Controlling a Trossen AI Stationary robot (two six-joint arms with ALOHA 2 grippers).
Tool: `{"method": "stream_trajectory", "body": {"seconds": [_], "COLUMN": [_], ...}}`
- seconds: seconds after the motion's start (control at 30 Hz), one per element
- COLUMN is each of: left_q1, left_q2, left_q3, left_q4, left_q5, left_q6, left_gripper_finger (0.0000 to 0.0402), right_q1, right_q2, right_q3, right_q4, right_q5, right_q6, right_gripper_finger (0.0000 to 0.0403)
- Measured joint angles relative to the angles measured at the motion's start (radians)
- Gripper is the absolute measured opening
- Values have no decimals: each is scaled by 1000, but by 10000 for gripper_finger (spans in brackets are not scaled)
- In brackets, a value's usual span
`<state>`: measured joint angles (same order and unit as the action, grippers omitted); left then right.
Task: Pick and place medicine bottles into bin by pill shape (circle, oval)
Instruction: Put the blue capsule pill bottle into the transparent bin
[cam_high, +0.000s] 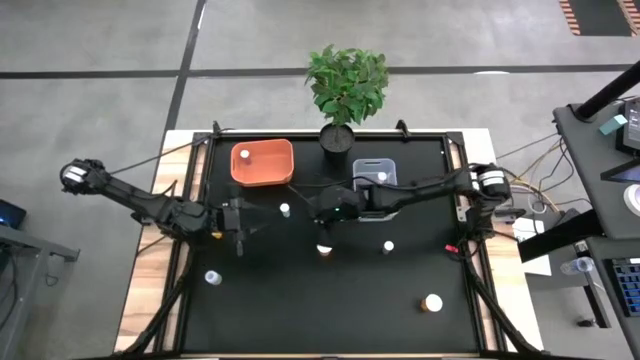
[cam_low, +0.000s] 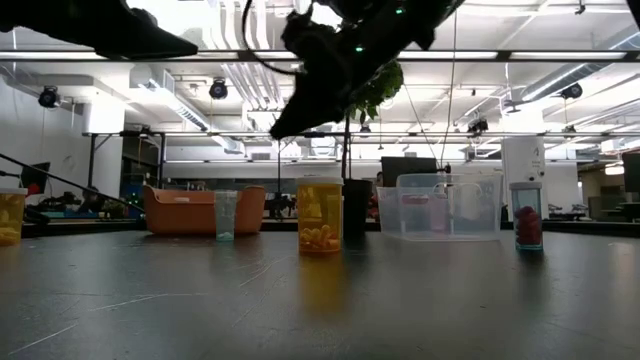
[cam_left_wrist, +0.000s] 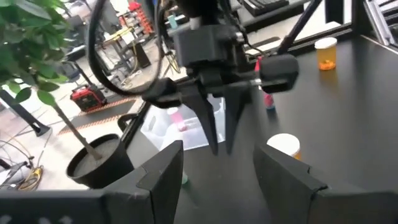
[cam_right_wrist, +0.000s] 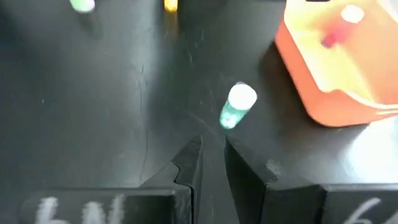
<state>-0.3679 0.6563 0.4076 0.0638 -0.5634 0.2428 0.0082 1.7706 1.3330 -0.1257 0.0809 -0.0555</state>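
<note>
Small white-capped pill bottles stand upright on the black table: a teal one (cam_high: 285, 210) (cam_right_wrist: 236, 107), an amber one (cam_high: 324, 248) (cam_low: 320, 215), and others (cam_high: 388, 246), (cam_high: 213, 278), (cam_high: 431, 302). One bottle lies in the orange bin (cam_high: 243, 155) and one in the clear bin (cam_high: 381, 178). My right gripper (cam_high: 322, 214) (cam_right_wrist: 213, 149) hangs above the table between the teal and amber bottles, its fingers nearly together and empty. My left gripper (cam_high: 241, 228) (cam_left_wrist: 217, 171) is open and empty, left of the teal bottle.
The orange bin (cam_high: 270, 178) and the clear bin (cam_high: 358, 164) stand side by side at the table's far edge. A potted green plant (cam_high: 345, 85) stands between them. In the low view a red-pill bottle (cam_low: 527, 215) stands at the right.
</note>
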Motion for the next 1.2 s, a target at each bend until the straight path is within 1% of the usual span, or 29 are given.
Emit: {"method": "stream_trajectory", "body": {"seconds": [0.2, 0.4, 0.53, 0.83, 0.97, 1.2], "left_q1": [0, 0, 0, 0, 0, 0], "left_q2": [-24, -23, -20, -14, -11, -11], "left_q3": [-2, -2, -2, -2, -2, -2], "left_q4": [0, -5, -3, -1, -1, 3], "left_q5": [-14, -18, -19, -19, -19, -19], "left_q6": [0, 1, 2, 2, 2, 4], "left_gripper_finger": [178, 178, 178, 178, 178, 178], "right_q1": [-4, -19, -28, -35, -40, -48], "right_q2": [86, 140, 166, 210, 213, 212], "right_q3": [91, 160, 185, 194, 194, 194], "right_q4": [-19, -46, -49, -37, -12, 18], "right_q5": [1, 1, 1, 0, 1, 1], "right_q6": [-17, -7, -6, 4, 3, 3], "right_gripper_finger": [59, 59, 59, 61, 88, 166]}}
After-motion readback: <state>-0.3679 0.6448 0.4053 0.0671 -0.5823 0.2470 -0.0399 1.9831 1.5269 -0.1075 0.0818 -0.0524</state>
